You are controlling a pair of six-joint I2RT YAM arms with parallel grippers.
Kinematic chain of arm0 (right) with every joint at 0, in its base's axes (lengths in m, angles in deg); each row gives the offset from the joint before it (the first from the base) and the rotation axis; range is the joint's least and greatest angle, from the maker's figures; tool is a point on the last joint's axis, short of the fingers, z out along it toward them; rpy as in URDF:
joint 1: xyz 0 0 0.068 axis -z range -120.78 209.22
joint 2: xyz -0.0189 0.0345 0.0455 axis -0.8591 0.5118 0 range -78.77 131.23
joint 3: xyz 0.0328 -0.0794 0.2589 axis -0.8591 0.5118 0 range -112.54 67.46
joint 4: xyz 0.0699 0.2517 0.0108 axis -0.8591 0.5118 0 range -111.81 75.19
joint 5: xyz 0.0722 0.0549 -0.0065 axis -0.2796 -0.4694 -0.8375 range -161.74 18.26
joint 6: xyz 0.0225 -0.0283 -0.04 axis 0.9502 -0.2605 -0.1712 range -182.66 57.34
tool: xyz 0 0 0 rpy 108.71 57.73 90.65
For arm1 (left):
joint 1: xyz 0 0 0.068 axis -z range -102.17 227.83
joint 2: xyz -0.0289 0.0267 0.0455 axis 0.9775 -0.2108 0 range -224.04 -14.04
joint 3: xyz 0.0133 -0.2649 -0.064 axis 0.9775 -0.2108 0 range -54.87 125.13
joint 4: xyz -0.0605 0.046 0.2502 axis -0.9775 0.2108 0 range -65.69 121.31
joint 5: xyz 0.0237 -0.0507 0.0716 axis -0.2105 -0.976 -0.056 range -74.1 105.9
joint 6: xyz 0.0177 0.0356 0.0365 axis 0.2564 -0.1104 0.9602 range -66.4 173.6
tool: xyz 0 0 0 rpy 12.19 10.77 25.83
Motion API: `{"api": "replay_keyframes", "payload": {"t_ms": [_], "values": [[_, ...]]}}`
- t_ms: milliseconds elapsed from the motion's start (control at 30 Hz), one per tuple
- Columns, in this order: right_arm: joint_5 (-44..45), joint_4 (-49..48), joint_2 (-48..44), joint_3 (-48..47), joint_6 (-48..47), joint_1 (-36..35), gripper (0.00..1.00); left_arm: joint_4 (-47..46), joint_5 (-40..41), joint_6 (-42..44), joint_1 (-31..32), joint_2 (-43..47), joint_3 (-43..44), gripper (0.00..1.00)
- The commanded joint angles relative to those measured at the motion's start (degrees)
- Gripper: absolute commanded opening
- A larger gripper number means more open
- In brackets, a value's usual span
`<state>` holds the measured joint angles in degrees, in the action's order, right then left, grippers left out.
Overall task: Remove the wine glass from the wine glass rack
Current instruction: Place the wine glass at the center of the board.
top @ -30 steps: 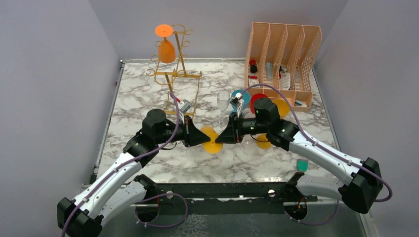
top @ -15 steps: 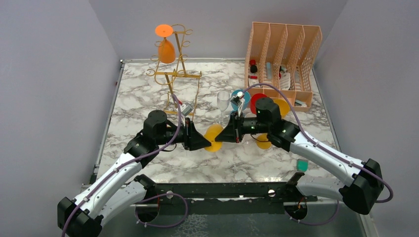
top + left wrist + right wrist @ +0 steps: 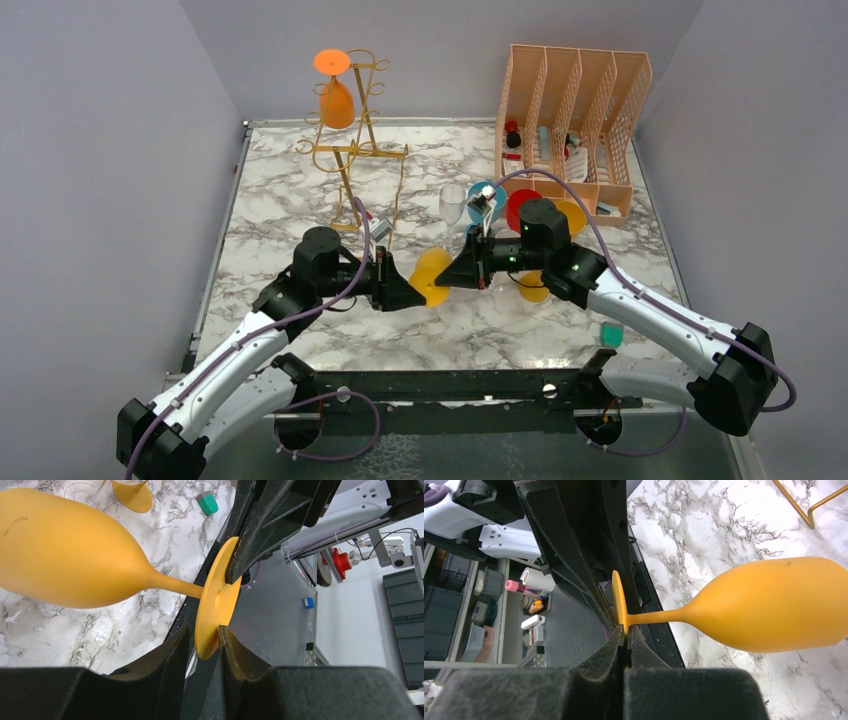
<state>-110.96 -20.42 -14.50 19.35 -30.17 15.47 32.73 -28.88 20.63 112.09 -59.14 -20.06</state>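
Observation:
A gold wire wine glass rack [image 3: 356,152] stands at the back left, with an orange wine glass [image 3: 337,98] hanging upside down on it. At the middle of the table both grippers meet on a yellow wine glass [image 3: 432,272] held upside down above the marble. My right gripper [image 3: 626,630] is shut on the glass's foot, and the bowl [image 3: 774,605] points away from it. My left gripper [image 3: 205,635] has its jaws around the same foot [image 3: 217,600], one finger touching it and a gap at the other. In the top view, the left gripper [image 3: 415,290] faces the right gripper [image 3: 447,275].
A peach lattice file organiser [image 3: 575,110] holding small items stands at the back right. A clear glass [image 3: 453,205] and blue, red and yellow glasses stand in front of it. A small green block [image 3: 611,334] lies near the right arm. The front table edge is close behind both grippers.
The yellow glass has stayed nearly in place. The left gripper has moved a little toward the front table edge. The rack and the orange glass have not moved.

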Motion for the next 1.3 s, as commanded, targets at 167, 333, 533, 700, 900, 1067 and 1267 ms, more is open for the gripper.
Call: {"api": "replay_keyframes", "payload": {"t_ms": [167, 333, 533, 700, 900, 1067, 1267], "values": [[-3.46, -3.24, -0.02, 0.06, -0.37, 0.11, 0.01, -8.49, -0.74, -2.67, 0.19, -0.22, -1.12, 0.25], [-3.93, -2.96, -0.08, 0.32, -0.45, 0.07, 0.04, -10.1, -1.88, -3.21, 0.2, 0.02, -2.43, 0.07], [-2.58, -2.0, -0.64, -0.21, -1.11, 0.07, 0.16, -8.58, -2.08, -0.4, 0.19, 1.52, -2.92, 0.0], [3.04, 0.2, -2.86, -0.57, -1.96, 0.07, 0.35, -5.3, -2.82, 3.01, 0.25, 3.54, -3.59, 0.0], [9.68, 1.45, -6.05, -0.92, -3.52, 0.07, 0.44, -3.75, -3.75, 10.12, 0.23, 8.21, -5.04, 0.0], [17.42, 3.69, -9.24, -0.98, -5.46, 0.07, 0.48, -6.88, -6.0, 16.42, 0.2, 13.4, -7.25, 0.0], [24.82, 4.76, -12.06, -0.92, -6.15, 0.07, 0.54, -12.77, -11.15, 28.0, 0.24, 19.68, -9.29, 0.0]]}}
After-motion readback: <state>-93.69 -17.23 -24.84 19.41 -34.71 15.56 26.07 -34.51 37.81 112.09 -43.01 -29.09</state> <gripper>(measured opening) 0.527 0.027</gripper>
